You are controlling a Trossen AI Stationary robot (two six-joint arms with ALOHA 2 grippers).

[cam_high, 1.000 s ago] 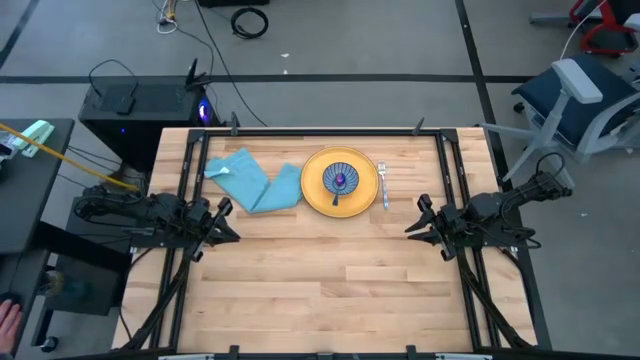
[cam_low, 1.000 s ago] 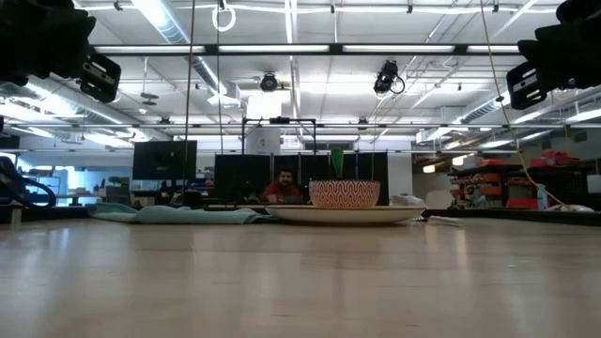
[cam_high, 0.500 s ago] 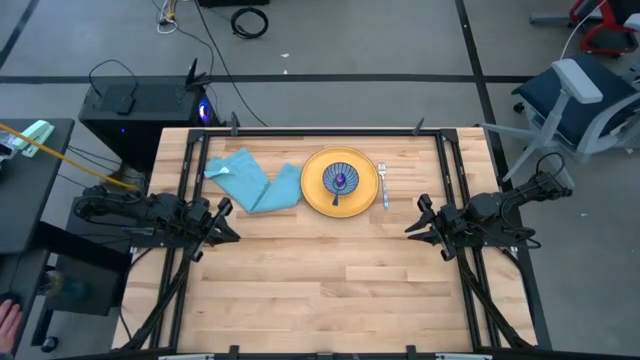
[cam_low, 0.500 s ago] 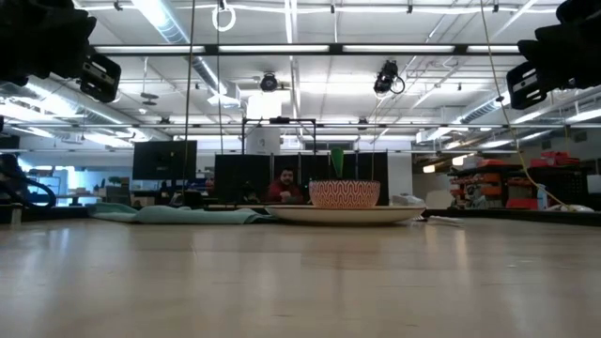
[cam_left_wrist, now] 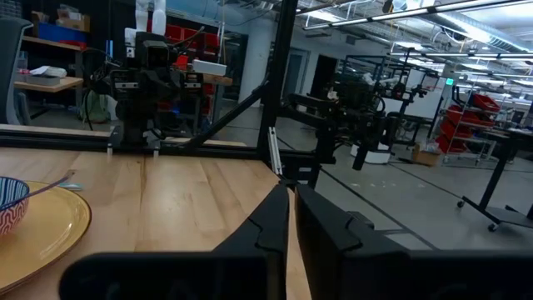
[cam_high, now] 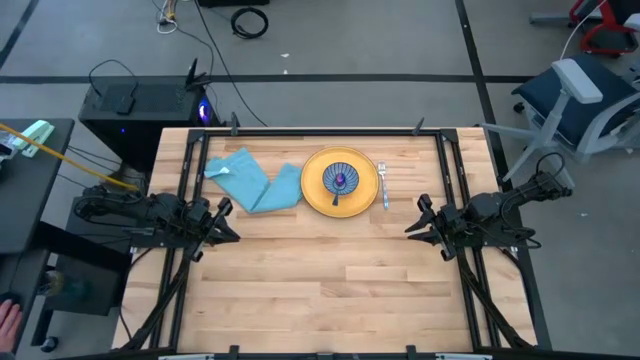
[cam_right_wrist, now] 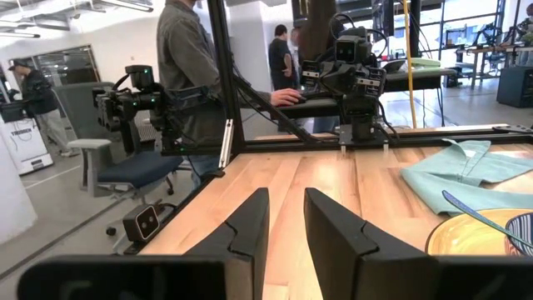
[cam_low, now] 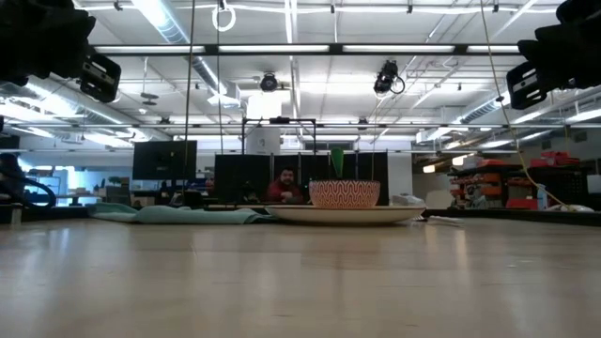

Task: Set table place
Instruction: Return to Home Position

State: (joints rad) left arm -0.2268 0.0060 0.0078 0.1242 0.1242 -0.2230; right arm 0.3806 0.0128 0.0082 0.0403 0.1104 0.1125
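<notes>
A round yellow plate (cam_high: 340, 181) lies at the far middle of the wood table (cam_high: 320, 290). A small blue patterned bowl (cam_high: 340, 179) stands on the plate, and a spoon (cam_high: 337, 190) rests in it with its handle leaning over the rim. A silver fork (cam_high: 383, 186) lies just right of the plate. A light blue napkin (cam_high: 252, 180) lies rumpled to the plate's left. My left gripper (cam_high: 224, 220) hovers at the table's left edge, shut and empty. My right gripper (cam_high: 414, 222) hovers at the right, fingers a little apart, empty.
Black rails (cam_high: 185, 190) run along the table's sides. A black side desk (cam_high: 30, 200) and a computer box (cam_high: 125, 105) stand to the left, and an office chair (cam_high: 585, 100) at the far right. People (cam_right_wrist: 187, 58) stand beyond the table. A hand (cam_high: 8, 322) shows at bottom left.
</notes>
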